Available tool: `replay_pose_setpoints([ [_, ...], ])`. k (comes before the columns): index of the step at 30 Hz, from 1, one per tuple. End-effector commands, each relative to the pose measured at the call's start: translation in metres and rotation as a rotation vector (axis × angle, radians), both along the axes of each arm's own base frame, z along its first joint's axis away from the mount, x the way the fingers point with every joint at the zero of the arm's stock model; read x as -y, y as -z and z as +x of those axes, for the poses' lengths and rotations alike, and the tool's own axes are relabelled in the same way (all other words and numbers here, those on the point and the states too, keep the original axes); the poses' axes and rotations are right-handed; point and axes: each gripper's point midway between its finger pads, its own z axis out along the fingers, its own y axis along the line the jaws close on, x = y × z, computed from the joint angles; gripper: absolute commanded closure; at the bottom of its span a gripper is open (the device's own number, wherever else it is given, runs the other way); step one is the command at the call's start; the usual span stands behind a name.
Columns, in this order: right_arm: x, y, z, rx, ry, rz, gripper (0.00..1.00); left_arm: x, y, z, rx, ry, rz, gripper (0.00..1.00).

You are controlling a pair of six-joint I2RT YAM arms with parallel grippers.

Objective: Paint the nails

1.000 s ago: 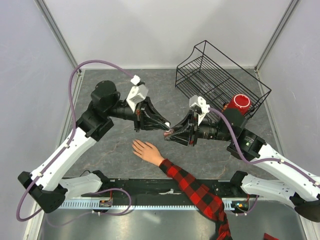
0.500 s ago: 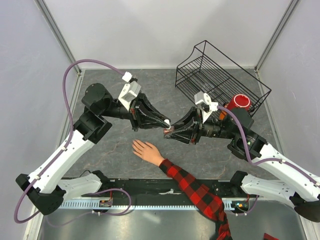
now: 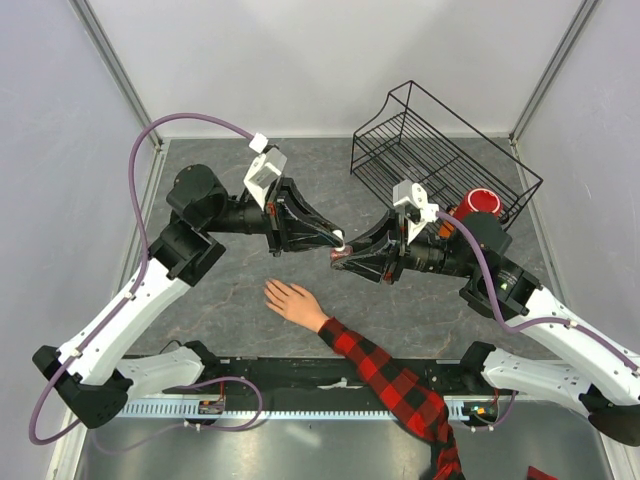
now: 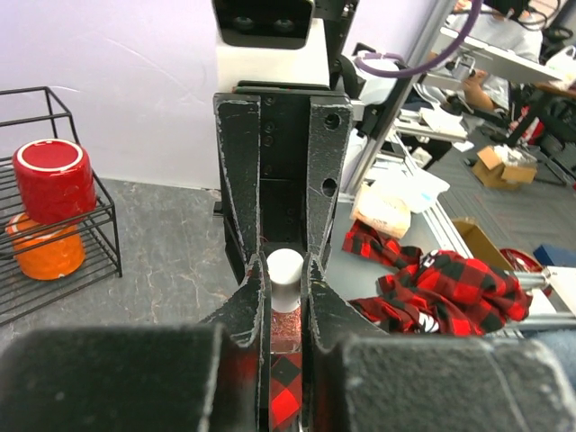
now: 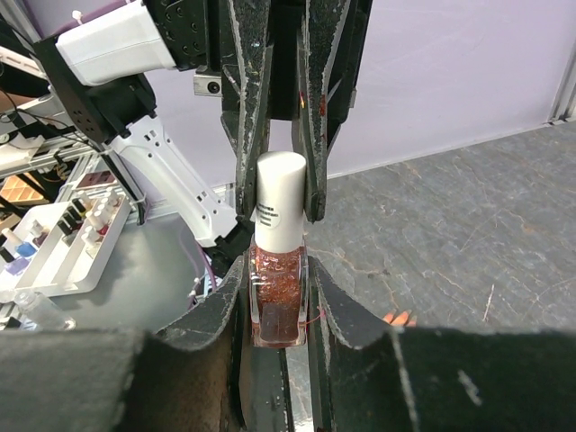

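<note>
while both arms bend inward over the grey table (image 3: pixel 230 300), their forearms angle toward each other and the two tools meet tip to tip above the middle of the surface. the left gripper (image 3: pixel 337 240) points in from the left and the right gripper (image 3: pixel 341 259) from the right.

the pale hand (image 3: pixel 292 301) lies on the table just nearer than that meeting point and a little to its left, fingers spread. its long axis, together with the forearm in the red-and-black plaid sleeve (image 3: pixel 385 380), runs on a diagonal from the near right to the far left, so the fingertips point toward the far left. the nails (image 3: pixel 268 289) sit at those tips, too small from overhead to make out singly. a few pinkish tips at the lower edge of the right wrist view are probably the same fingers.

the right gripper's fingers are pressed onto the glass body of a small bottle (image 5: pixel 279 301) of glittery dark red polish, one pad on each side. the white cap (image 5: pixel 281 202) sits on the bottle and sticks out past those fingers, and the left gripper's fingers are pinched on that cap from the opposite direction. the bottle hangs between the two tools, apart from the hand.

behind the right arm stands a black wire basket (image 3: pixel 440 150) with a red cup (image 3: pixel 480 205) at its near corner.
</note>
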Motion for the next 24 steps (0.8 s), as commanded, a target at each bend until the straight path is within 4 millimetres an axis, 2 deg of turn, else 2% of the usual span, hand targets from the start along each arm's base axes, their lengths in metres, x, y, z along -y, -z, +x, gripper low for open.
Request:
replay_pose_setpoints([
  [1,0.024,-0.109,-0.016,0.251,0.029,0.297,1.0,0.011,0.044,0.006,-0.197,-0.013,0.12,0.98],
  [3,0.023,-0.108,-0.015,0.249,0.026,0.291,1.0,0.01,0.041,0.005,-0.19,-0.013,0.114,0.98],
  [6,0.022,-0.105,-0.014,0.247,0.028,0.28,1.0,0.009,0.036,0.004,-0.184,-0.013,0.106,0.9],
  [7,0.02,-0.102,-0.013,0.243,0.029,0.267,1.0,0.009,0.035,0.003,-0.181,-0.01,0.104,0.83],
  [10,0.018,-0.099,-0.011,0.246,0.03,0.249,1.0,0.008,0.031,0.001,-0.17,-0.002,0.097,0.72],
  [12,0.019,-0.099,-0.01,0.251,0.04,0.246,1.0,0.006,0.027,0.0,-0.161,-0.002,0.089,0.68],
  [13,0.019,-0.097,-0.008,0.252,0.045,0.236,1.0,0.005,0.026,0.001,-0.161,-0.006,0.085,0.62],
  [15,0.019,-0.096,-0.007,0.253,0.051,0.231,1.0,0.002,0.022,-0.001,-0.15,0.0,0.077,0.59],
  [18,0.017,-0.094,-0.006,0.248,0.051,0.225,1.0,0.0,0.015,-0.004,-0.133,0.006,0.061,0.48],
  [19,0.016,-0.094,-0.006,0.248,0.048,0.223,1.0,-0.001,0.014,-0.004,-0.135,0.005,0.059,0.42],
  [24,0.015,-0.089,-0.002,0.24,0.061,0.209,1.0,-0.009,0.009,-0.007,-0.116,-0.015,0.046,0.29],
])
